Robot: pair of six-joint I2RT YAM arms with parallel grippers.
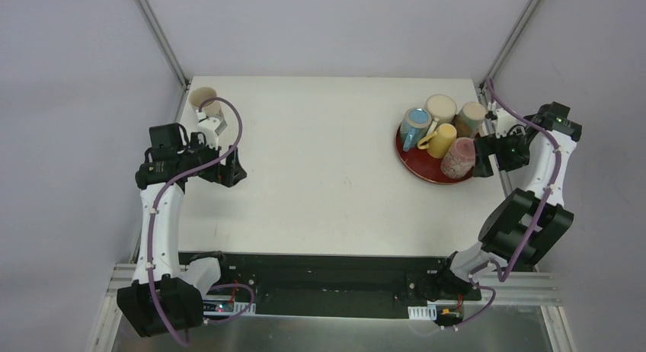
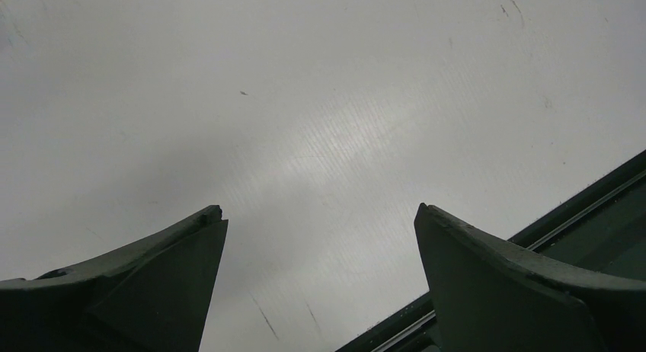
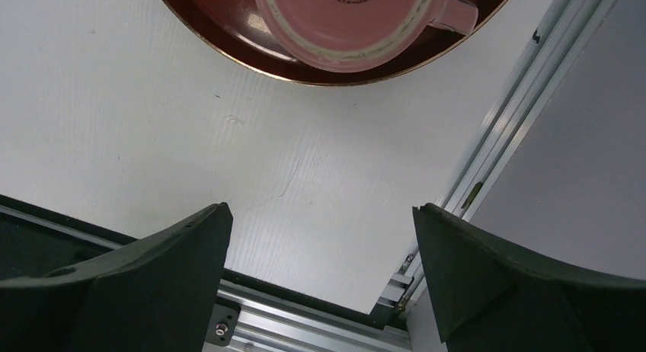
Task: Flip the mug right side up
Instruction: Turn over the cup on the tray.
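Note:
A dark red plate [image 1: 426,173] at the right of the table holds several mugs. The pink mug [image 1: 458,158] at its near edge is upside down. Its base ring and handle show at the top of the right wrist view [image 3: 346,24]. My right gripper [image 1: 487,163] is open and empty just right of the pink mug, and its jaws [image 3: 320,211] stand wide over bare table near the right rail. My left gripper [image 1: 235,171] is open and empty over bare table at the left [image 2: 320,211].
On the plate are also a blue mug [image 1: 415,126], a cream mug [image 1: 440,108], a beige mug [image 1: 471,117] and a yellow mug [image 1: 440,139]. A beige mug [image 1: 204,100] stands upright at the far left corner. Aluminium rails [image 3: 503,131] border the table.

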